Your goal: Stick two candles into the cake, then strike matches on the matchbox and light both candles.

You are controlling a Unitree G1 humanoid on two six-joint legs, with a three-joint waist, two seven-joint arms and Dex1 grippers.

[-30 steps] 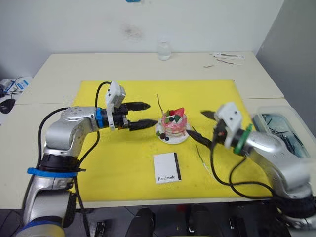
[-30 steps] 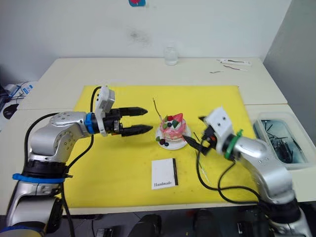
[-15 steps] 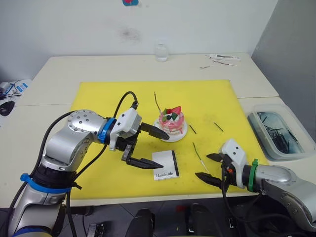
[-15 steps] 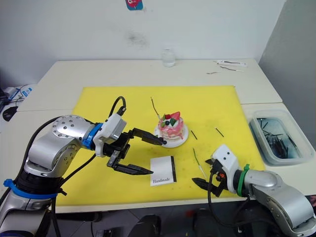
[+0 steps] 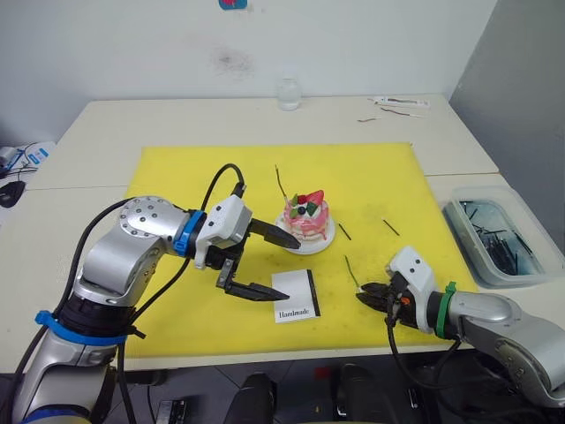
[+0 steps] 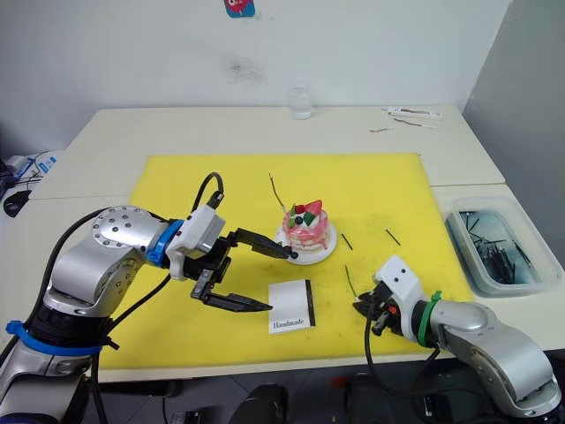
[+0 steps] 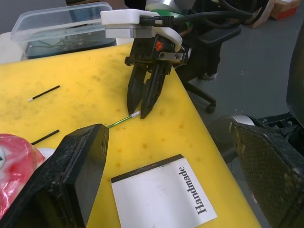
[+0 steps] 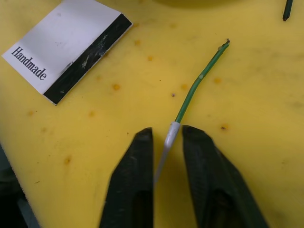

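The pink-and-white cake [image 5: 306,216] sits on its small white plate [image 5: 320,245] in the middle of the yellow mat. A thin golden candle [image 5: 281,183] shows just behind the cake's left side; I cannot tell whether it stands or lies. The green candle [image 8: 197,85] lies on the mat near the front. My right gripper [image 8: 167,130] is closing on its pale end. Two dark matches [image 5: 344,231] [image 5: 389,227] lie right of the cake. The white matchbox [image 5: 296,296] lies in front of it. My left gripper [image 5: 292,270] hangs wide open between cake and matchbox, holding nothing.
A clear plastic box [image 5: 499,238] with several dark sticks stands off the mat's right edge. A small glass jar [image 5: 288,93] and some thin tools [image 5: 402,103] lie at the table's back. The mat's front edge runs close under my right gripper.
My right gripper has slid forward onto the green candle's pale end, and its once wide-open fingers are closing around it. The left arm has held still over the last half second.
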